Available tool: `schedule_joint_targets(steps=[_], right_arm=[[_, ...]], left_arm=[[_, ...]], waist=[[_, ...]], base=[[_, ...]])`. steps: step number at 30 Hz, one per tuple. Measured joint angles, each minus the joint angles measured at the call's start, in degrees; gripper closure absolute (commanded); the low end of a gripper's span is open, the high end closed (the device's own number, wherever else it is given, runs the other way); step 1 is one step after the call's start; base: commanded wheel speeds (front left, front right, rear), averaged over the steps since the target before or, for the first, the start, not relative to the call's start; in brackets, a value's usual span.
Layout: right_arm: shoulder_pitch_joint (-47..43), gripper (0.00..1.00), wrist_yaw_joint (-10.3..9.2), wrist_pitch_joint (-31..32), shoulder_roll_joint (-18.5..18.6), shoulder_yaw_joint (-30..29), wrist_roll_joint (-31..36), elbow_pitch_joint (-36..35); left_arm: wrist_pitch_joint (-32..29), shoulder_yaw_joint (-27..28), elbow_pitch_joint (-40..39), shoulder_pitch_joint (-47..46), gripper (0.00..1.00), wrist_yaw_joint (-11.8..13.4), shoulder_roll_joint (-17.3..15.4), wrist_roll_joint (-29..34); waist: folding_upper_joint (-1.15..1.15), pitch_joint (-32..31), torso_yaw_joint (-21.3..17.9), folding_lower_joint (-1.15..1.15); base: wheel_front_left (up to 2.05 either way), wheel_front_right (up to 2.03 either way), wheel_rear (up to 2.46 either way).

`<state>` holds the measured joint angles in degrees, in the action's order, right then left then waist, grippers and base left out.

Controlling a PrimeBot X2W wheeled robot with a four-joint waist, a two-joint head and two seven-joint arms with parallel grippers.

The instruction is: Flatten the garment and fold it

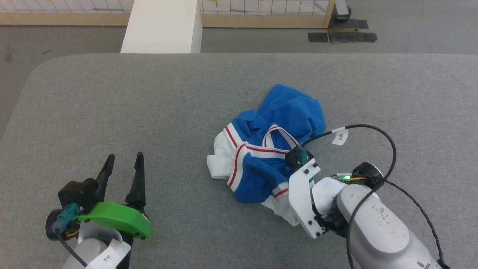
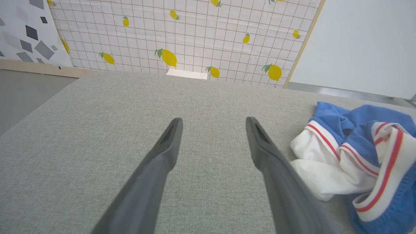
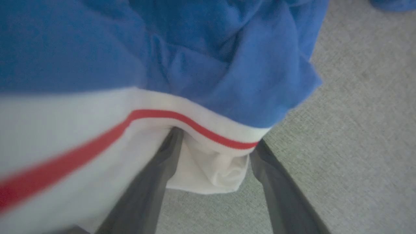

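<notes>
The garment lies crumpled in a heap at the table's middle: royal blue with white bands and thin red stripes. My right arm's white wrist mount sits at the heap's near right edge. In the right wrist view my right gripper is open, its fingertips tucked under a white, red-striped band, with a white fold between the fingers. My left gripper stands open over bare table, well left of the heap. In the left wrist view the left gripper holds nothing, and the garment lies to its right.
The grey fabric-covered table has a rounded far-left corner. A white block stands beyond the far edge. A lemon-print grid fence runs behind it. Black tape patches mark the floor at the back right.
</notes>
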<state>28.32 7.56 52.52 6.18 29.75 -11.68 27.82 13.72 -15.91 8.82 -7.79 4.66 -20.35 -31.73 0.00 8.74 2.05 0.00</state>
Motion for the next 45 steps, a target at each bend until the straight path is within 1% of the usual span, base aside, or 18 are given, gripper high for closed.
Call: schedule_joint_targets(steps=[3,4,5,11,15,20,25,27,29,31,35,36,37,41,45], right_arm=[[0.79,0.00,-0.01,0.19,0.45,1.58,-1.26,0.27],[1.09,0.61,-0.01,0.23,0.52,1.88,-1.98,0.35],[1.26,1.00,-0.01,0.13,0.63,2.08,-2.64,0.34],[1.59,1.00,0.00,-2.34,0.79,2.50,-5.61,0.53],[1.58,1.00,0.01,-5.97,1.53,-1.54,-6.23,0.31],[1.82,1.00,0.01,-9.03,3.81,-10.32,-5.50,-0.88],[1.88,1.00,0.01,-9.68,7.62,-20.89,-1.78,0.10],[1.41,1.00,0.00,-9.68,8.18,-25.03,-0.43,1.02],[-0.03,1.00,0.00,-9.54,8.16,-29.00,1.25,2.08],[-1.64,1.00,0.01,-9.03,8.03,-31.64,2.82,3.43],[-4.49,1.00,0.01,-8.84,6.09,-37.01,5.82,4.79],[-4.66,0.67,0.00,-9.72,5.31,-38.12,6.37,4.65],[-4.71,0.00,0.00,-10.43,4.86,-38.41,6.78,4.47],[-4.89,0.00,0.00,-14.91,2.59,-40.23,6.78,2.03],[-4.91,0.00,0.00,-22.36,0.44,-43.36,4.15,-3.28]], left_arm=[[0.00,0.01,0.01,-0.60,0.00,0.00,0.01,0.00],[0.01,-0.01,0.01,-0.73,0.00,0.00,0.01,0.00],[0.01,0.00,0.02,-0.76,0.00,0.00,0.01,0.00],[0.07,0.18,0.26,-0.74,0.00,0.00,0.00,-0.04],[0.07,0.24,0.30,-0.64,0.00,0.02,-0.04,-0.07],[0.07,0.29,0.01,-0.37,0.00,0.29,-0.21,-0.22],[0.03,0.09,-0.24,-0.25,0.00,0.45,-0.22,-0.46],[-0.01,-0.05,-0.26,-0.21,0.00,0.45,-0.20,-0.52],[-0.02,-0.20,-0.33,-0.21,0.00,0.44,-0.16,-0.74],[-0.03,-0.34,-0.33,-0.22,0.00,0.44,-0.12,-1.35],[-0.03,-0.57,-0.27,-0.21,0.00,0.44,-0.07,-1.80],[-0.03,-0.59,-0.23,-0.21,0.00,0.43,-0.05,-1.86],[-0.03,-0.63,-0.16,-0.21,0.00,0.42,-0.05,-1.98],[-0.03,-0.76,0.11,-0.14,0.00,0.42,-0.05,-2.08],[-0.10,-1.01,0.21,0.47,0.00,0.44,-0.05,-2.14]], waist=[[0.00,0.81,0.46,0.00],[0.00,1.05,0.59,0.00],[0.00,1.24,0.68,0.00],[0.00,0.95,0.31,0.00],[0.00,0.08,-0.34,0.00],[0.00,-1.23,-1.29,0.00],[0.00,-1.80,-1.62,0.00],[0.00,-1.73,-1.53,0.00],[0.00,-1.49,-1.39,0.00],[0.00,-1.28,-1.23,0.00],[0.00,-0.91,-0.94,0.00],[0.00,-0.89,-0.93,0.00],[0.00,-0.92,-0.93,0.00],[0.00,-1.50,-1.19,0.00],[0.00,-2.61,-1.59,0.00]], base=[[0.00,0.00,0.00],[0.00,0.00,0.00],[0.00,0.00,0.00],[0.00,0.00,0.00],[0.00,0.00,0.00],[0.00,0.00,0.00],[0.00,0.00,0.00],[0.00,0.00,0.00],[0.00,0.00,0.00],[0.00,0.00,0.00],[0.00,0.00,0.00],[0.00,0.00,0.00],[0.00,0.00,0.00],[0.00,0.00,0.00],[0.00,0.00,0.00]])
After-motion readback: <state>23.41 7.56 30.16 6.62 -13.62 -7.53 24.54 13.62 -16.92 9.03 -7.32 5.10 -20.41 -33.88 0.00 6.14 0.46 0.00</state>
